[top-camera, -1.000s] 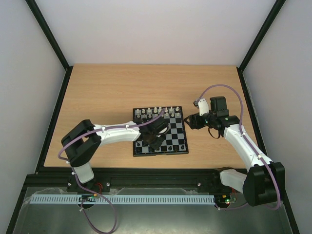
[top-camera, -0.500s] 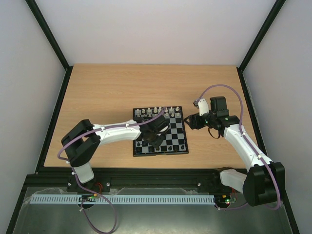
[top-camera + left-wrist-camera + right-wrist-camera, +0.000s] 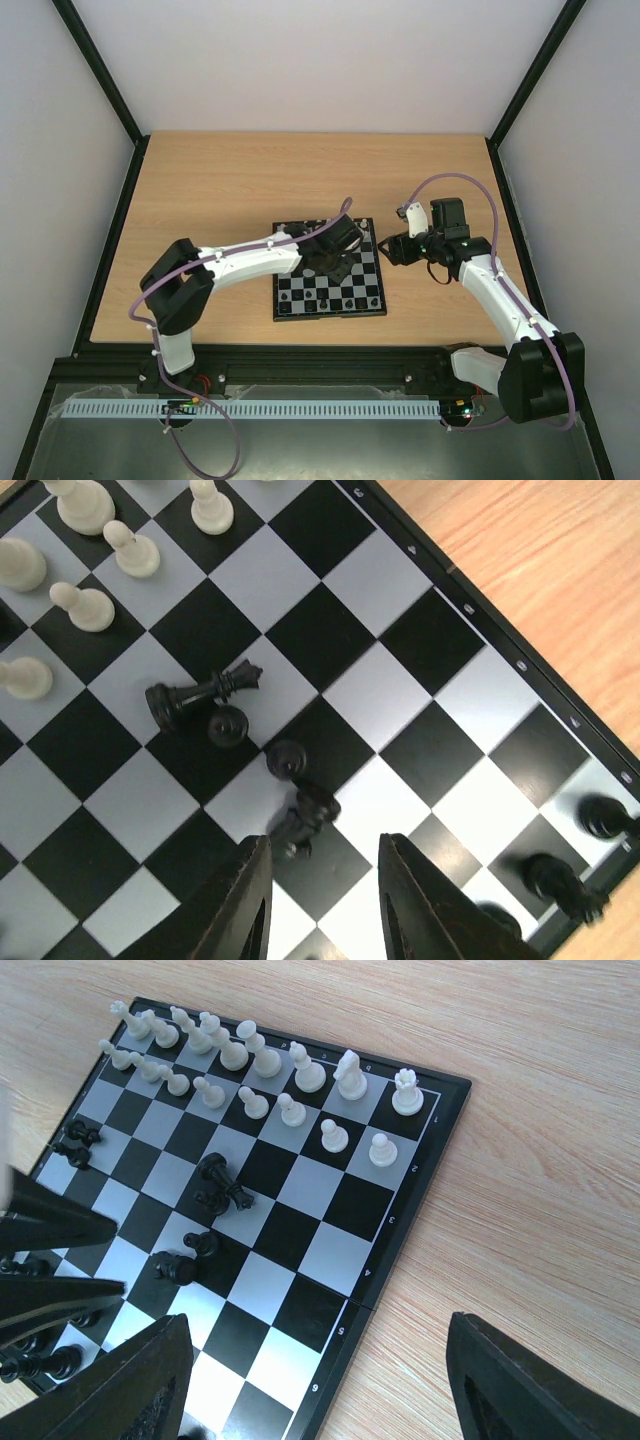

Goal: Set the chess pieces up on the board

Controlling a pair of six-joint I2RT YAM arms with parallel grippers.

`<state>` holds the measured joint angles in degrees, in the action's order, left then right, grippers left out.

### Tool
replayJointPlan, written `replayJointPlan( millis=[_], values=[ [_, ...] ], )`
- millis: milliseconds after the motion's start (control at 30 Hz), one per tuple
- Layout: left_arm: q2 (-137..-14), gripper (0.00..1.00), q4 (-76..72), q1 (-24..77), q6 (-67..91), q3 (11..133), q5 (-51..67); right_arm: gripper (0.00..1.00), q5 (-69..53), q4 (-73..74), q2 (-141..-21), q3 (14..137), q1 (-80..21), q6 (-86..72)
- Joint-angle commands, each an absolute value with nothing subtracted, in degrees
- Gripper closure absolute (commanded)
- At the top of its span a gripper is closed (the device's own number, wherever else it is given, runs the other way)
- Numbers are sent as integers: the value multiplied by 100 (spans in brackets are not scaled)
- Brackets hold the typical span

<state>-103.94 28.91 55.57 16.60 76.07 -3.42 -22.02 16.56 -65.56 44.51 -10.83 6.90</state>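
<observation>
The board (image 3: 362, 294) lies mid-table, chequered with a dark border. White chess pieces (image 3: 255, 1060) stand in two rows along its far side. Black pieces (image 3: 555, 878) stand at the near edge. A few more black pieces are in the middle: one lying on its side (image 3: 198, 696), two upright pawns (image 3: 228, 725), and one toppled piece (image 3: 305, 820) just beyond my left gripper (image 3: 325, 890). That gripper is open and empty, hovering over the board's middle (image 3: 333, 266). My right gripper (image 3: 330, 1380) is wide open and empty above the board's right edge (image 3: 389, 249).
Bare wooden tabletop (image 3: 220, 190) surrounds the board. Black frame rails (image 3: 110, 240) run along the table's sides, with white walls behind. My left gripper's fingers (image 3: 50, 1260) show at the left of the right wrist view.
My left gripper has moved from the board's near-left part toward its middle and far side. The right arm has not moved.
</observation>
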Motion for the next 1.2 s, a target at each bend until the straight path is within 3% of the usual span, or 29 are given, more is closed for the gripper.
replayJointPlan(
  millis=[0, 633, 967, 1167],
  values=[
    [-10815, 70, 2888, 5505, 1830, 7928, -576, 29, -2226, 1890, -6463, 4395, -1053, 738],
    [-11598, 74, 2679, 5332, 1986, 8303, -706, 29, -2180, 1889, -6420, 4386, -1052, 765],
    [-11846, 88, 2584, 5322, 1886, 8508, -566, 29, -2105, 1869, -6406, 4368, -1048, 773],
    [-11816, 95, 2537, 5362, 1792, 8539, -415, 29, -1412, 1703, -6427, 4403, -973, 558]
  ],
)
